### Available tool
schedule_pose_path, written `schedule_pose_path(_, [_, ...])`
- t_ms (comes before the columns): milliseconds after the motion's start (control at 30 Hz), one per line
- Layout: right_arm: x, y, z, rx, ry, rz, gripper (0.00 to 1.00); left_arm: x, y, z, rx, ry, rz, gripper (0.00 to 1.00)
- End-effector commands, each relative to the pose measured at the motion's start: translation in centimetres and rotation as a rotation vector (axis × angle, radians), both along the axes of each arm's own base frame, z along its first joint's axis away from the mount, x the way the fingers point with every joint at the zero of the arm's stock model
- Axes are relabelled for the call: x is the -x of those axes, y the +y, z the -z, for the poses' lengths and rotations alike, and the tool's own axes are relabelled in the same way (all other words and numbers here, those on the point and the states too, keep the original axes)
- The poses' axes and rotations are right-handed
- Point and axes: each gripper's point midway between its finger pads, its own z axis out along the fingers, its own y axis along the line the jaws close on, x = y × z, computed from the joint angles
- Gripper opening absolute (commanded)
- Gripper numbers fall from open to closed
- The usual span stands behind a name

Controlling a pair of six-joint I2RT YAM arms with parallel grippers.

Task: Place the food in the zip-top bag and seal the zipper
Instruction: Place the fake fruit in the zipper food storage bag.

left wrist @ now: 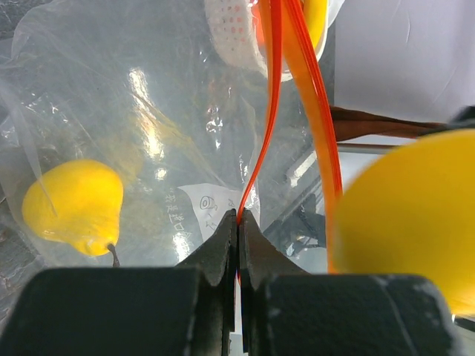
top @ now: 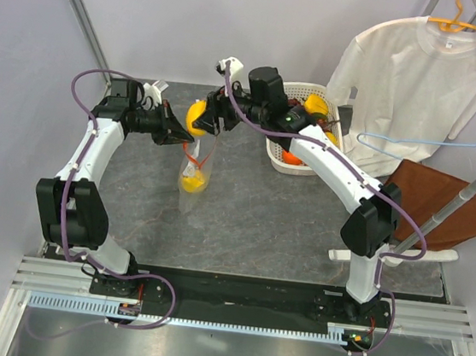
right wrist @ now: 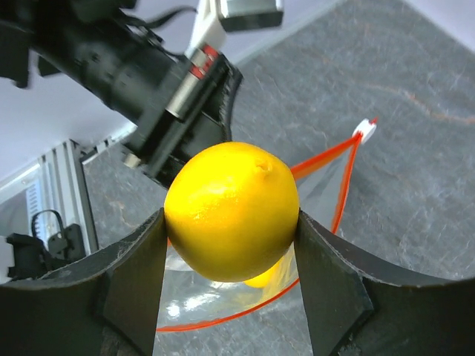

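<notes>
Looking down in the top view, the left gripper (top: pixel 189 141) pinches the zipper (top: pixel 196 152) of the zip-top bag (top: pixel 195 176). The bag's lower end rests on the tabletop (top: pixel 259 223), with a yellow fruit (top: pixel 191 183) inside. The right gripper (top: pixel 202 119) holds a lemon (top: pixel 196 118) at the bag's far end, left of the white basket (top: pixel 273 156). Left wrist view: the jaws are fully closed on the orange-red strip. Right wrist view: the wide-spread fingers (right wrist: pixel 137 274) clamp the lemon on both sides, above the open bag mouth.
</notes>
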Motion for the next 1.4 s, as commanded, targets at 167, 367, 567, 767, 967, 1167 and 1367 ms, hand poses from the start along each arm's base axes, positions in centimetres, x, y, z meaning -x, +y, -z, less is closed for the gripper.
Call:
schedule_pose_path(167, [-1.4,0.1,4.3,0.124,-0.024,0.071,0.62,0.2,0.1,-2.4,-0.031,-0.096,0.023,0.02])
schedule_pose_path(367, [-1.4,-0.5,2.7,0.146,-0.066,0.106,0.88,-0.1,0.6,-2.8,-0.071,-0.119,0.015,0.02])
schedule_pose_path(567, [-1.7,-1.5,-0.4,0.083,-0.062,0.144,0.98,-0.3,0.6,-2.9,-0.076,-0.124,0.018,0.02])
schedule_pose_path(767, [-5.2,-6.7,-2.2,-0.013,0.037,0.223,0.98,-0.6,0.6,-3.0,-0.082,-0.134,0.018,0.02])
schedule_pose_path(967, [-8.3,-14.1,2.0,0.088,0.088,0.345,0.98,-0.7,0.7,-2.9,-0.093,-0.141,0.019,0.02])
schedule_pose_path(1167, [-9.8,-20.5,10.8,0.473,0.072,0.462,0.97,-0.8,0.8,-2.6,-0.093,-0.133,0.020,0.02])
schedule_pose_path(1367, [-9.9,-23.9,16.9,0.710,0.155,0.497,0.98,-0.7,0.9,-2.3,-0.101,-0.129,0.019,0.02])
